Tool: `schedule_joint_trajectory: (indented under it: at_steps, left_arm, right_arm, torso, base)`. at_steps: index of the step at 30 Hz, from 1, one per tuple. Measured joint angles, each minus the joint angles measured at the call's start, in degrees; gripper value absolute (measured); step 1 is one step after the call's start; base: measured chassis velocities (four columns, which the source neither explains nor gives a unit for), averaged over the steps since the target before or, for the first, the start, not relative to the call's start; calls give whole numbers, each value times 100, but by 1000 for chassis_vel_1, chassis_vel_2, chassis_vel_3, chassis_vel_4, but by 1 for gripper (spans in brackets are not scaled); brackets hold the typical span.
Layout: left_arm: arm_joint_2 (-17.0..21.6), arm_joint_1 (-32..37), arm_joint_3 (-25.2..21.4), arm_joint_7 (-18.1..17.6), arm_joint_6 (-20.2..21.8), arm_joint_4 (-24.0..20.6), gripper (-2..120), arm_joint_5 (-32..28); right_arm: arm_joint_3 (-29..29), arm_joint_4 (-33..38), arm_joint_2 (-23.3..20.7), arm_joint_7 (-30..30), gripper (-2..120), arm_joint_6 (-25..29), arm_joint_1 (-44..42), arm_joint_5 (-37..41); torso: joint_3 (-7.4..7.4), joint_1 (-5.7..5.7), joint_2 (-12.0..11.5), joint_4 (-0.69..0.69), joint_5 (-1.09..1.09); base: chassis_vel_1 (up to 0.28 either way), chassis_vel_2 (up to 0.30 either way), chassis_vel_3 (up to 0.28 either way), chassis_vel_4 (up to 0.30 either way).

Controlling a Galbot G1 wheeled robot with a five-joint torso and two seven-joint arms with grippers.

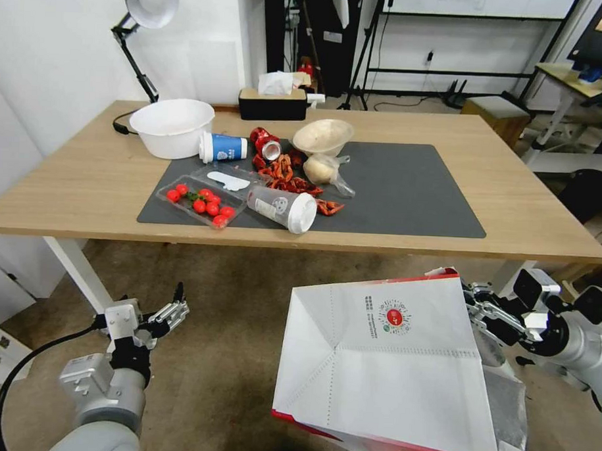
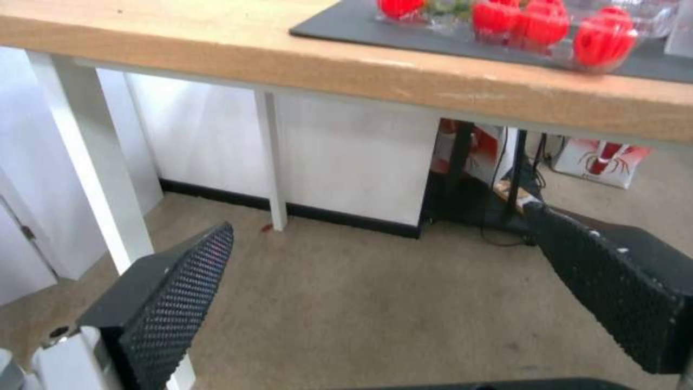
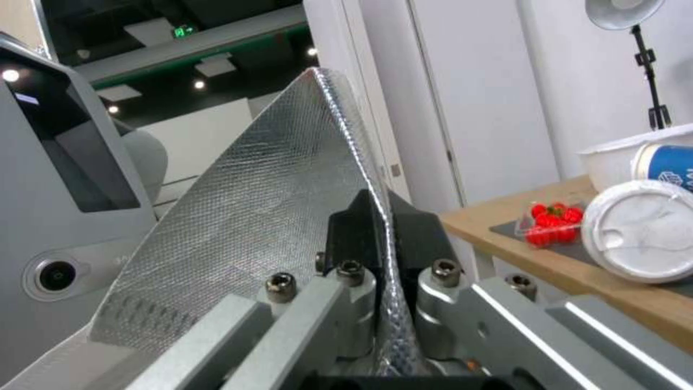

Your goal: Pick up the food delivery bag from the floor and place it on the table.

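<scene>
One right gripper pinching quilted foil bag, left gripper open

No wording here is clear enough for me to read. The food delivery bag carries a small round red logo ringed by a dotted, QR-like pattern, with a line of tiny print beside it, too small to make out. On the bench, the blue cup and the clear lidded cup each bear a small unreadable emblem.
</scene>
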Motion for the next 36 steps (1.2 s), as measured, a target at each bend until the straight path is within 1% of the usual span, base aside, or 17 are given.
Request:
schedule_joint_trajectory:
  at_steps: [1, 5, 6, 9, 10, 13, 18, 21, 26, 31, 33, 35, 36]
  left_arm:
    - [0, 0, 0, 0, 0, 0, 100, 0]
    - [-7, 4, 1, 0, -4, -8, 100, 5]
    - [-7, 4, 1, 0, -4, -8, 100, 5]
    - [-2, 0, -1, 0, -4, -9, 100, 5]
    - [-2, 0, -1, 0, -4, -9, 100, 5]
    - [2, -4, -1, 0, -5, -9, 100, 5]
    - [4, -6, -1, 1, -5, -10, 100, 5]
    - [6, -8, -1, 2, -5, -9, 100, 5]
    - [10, -8, -1, 2, -5, -7, 100, 6]
    - [14, -20, -2, 3, -5, -2, 100, 6]
    - [14, -22, -2, 3, -5, -1, 100, 5]
    - [22, -26, -1, 3, -3, 6, 100, 5]
    - [22, -26, -1, 3, -3, 6, 100, 5]
  right_arm:
    - [0, 0, 0, 0, 0, 0, 0, 0]
    - [4, 17, -11, 9, 0, 1, -6, 10]
    - [4, 17, -11, 9, 0, 1, -6, 10]
    - [6, 20, -15, 11, 0, 2, -5, 14]
    - [6, 20, -15, 11, 0, 2, -5, 14]
    - [6, 20, -16, 12, 0, 2, -2, 20]
    - [6, 21, -13, 12, 0, 2, -2, 21]
    - [6, 23, 5, 12, 0, 2, -4, 20]
    - [6, 25, 17, 11, 0, 2, -13, 17]
    - [13, 30, 20, 9, 0, 3, -15, 15]
    - [16, 30, 21, 9, 0, 4, -14, 15]
    - [19, 29, 27, 9, 0, 4, -13, 14]
    - [19, 29, 27, 9, 0, 4, -13, 14]
  torso:
    - [0, 0, 0, 0, 0]
    - [97, 75, 172, 0, 0]
    - [97, 75, 172, 0, 0]
    - [180, 136, 315, 0, 0]
    - [180, 136, 315, 0, 0]
    - [269, 200, 468, 0, 0]
    - [320, 242, 564, 0, 0]
    - [384, 293, 679, 0, 0]
    - [442, 332, 774, 0, 0]
    - [537, 408, 945, 0, 0]
    - [548, 417, 965, 0, 0]
    - [600, 454, 1056, 0, 0]
    - [600, 454, 1056, 0, 0]
  base:
    - [0, 0, 0, 0]
    - [0, 0, 0, 0]
    - [0, 0, 0, 0]
    - [0, 0, 0, 0]
    - [0, 0, 0, 0]
    - [0, 0, 0, 0]
    - [0, 0, 0, 0]
    - [0, 0, 0, 0]
    - [0, 0, 0, 0]
    - [0, 0, 0, 0]
    - [0, 0, 0, 0]
    - [0, 0, 0, 0]
    - [0, 0, 0, 0]
